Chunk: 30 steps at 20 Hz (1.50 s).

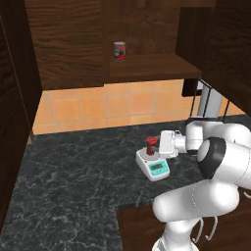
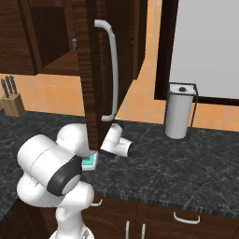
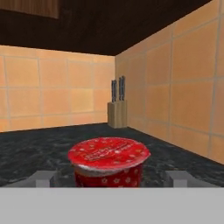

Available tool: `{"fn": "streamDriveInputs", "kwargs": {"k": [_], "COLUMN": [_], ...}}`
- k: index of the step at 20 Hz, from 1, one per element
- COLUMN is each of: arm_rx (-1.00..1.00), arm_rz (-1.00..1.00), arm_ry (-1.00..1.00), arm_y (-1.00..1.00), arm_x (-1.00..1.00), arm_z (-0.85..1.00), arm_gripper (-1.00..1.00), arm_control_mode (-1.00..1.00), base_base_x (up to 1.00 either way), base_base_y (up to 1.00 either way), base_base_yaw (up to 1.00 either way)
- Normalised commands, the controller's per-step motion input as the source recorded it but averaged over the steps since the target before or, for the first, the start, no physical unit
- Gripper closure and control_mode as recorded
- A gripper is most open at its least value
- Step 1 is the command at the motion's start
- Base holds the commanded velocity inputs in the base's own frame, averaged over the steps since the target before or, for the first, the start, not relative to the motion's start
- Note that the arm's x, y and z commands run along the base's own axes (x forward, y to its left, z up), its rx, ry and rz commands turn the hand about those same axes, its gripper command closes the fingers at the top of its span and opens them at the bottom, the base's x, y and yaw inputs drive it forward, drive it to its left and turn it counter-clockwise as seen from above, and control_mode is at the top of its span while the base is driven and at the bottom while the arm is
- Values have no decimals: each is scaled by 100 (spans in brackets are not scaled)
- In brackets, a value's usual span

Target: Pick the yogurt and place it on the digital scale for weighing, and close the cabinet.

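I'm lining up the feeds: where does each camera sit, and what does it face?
Left base view: behind-left, looking down at the yogurt on the digital scale; arm lower right.
Right base view: behind-right, facing the open cabinet door; arm lower left.
Hand view: on the gripper, facing the yogurt.
Both base views share the scale.

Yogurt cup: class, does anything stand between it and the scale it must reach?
Nothing visible does. The yogurt cup already stands upright on the scale, with the claw level with it, one finger on either side.
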Motion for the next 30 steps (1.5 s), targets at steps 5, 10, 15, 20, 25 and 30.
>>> {"fn": "streamDriveInputs", "kwargs": {"k": [5, 10, 15, 20, 25, 30], "arm_rx": [1, 5, 6, 14, 18, 20], "arm_rz": [0, 0, 0, 0, 0, 0], "arm_ry": [-3, -14, -17, -25, -25, -30], "arm_y": [-6, -27, -27, -66, -80, -82], "arm_x": [-7, -21, -51, -65, -57, -54], "arm_z": [0, 0, 2, 26, 34, 62], "arm_gripper": [-100, -100, -100, -100, -100, -100], "arm_control_mode": [-100, -100, -100, -100, -100, -100], "base_base_x": [0, 0, 0, 0, 0, 0], "base_base_y": [0, 0, 0, 0, 0, 0], "base_base_yaw": [0, 0, 0, 0, 0, 0]}}
